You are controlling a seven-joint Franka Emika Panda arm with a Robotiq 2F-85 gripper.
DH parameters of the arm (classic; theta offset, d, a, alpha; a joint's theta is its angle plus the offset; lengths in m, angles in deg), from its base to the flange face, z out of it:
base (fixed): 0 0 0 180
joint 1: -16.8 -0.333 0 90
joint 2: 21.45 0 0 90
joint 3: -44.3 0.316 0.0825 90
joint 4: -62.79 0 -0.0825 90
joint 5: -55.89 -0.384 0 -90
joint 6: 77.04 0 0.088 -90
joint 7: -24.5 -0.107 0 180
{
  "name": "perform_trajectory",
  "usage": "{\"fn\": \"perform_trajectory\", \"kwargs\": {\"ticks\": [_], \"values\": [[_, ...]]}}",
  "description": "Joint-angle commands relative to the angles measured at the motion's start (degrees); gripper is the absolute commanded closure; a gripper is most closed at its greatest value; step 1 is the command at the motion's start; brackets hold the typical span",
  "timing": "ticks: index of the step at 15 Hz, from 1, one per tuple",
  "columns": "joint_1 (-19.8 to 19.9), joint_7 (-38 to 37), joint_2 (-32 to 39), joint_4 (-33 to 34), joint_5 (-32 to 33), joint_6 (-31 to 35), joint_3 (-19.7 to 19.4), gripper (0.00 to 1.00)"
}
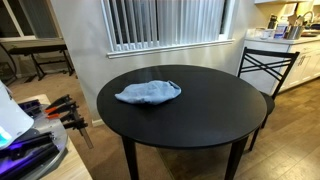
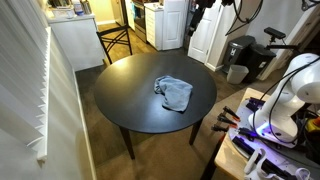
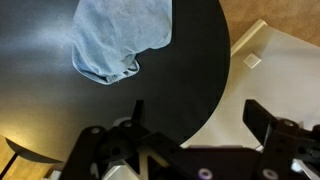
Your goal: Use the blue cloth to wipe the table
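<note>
The pincer (image 3: 195, 110) is spread wide and holds nothing, poised above the near rim of the tabletop (image 3: 60, 100). Beyond it the blue cloth (image 3: 122, 40) lies crumpled near the tabletop's middle, as both exterior views confirm, clear of the pincer. Assessment: wiping has not begun. Grasping the blue cloth and every stroke remain.

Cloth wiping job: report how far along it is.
Done: nothing visible; the cloth lies crumpled on the table, ungrasped. In hand: the gripper hovers open and empty over the table's edge, short of the cloth. Left: grasp the cloth and wipe.
</note>
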Motion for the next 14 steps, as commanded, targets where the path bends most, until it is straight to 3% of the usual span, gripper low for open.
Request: {"fn": "perform_trajectory", "kwargs": {"ticks": [1, 7, 11, 14], "values": [[0.91, 0.25, 0.04, 0.13, -0.35, -0.16, 0.78, 0.0], [0.69, 0.71, 2.59, 1.4, -0.67, -0.85, 0.68, 0.0], [0.57, 0.43, 14.89, 6.32, -3.92, 0.86, 0.58, 0.0], [1.87, -1.36, 23.86, 8.7, -3.58, 8.43, 1.05, 0.0]]}}
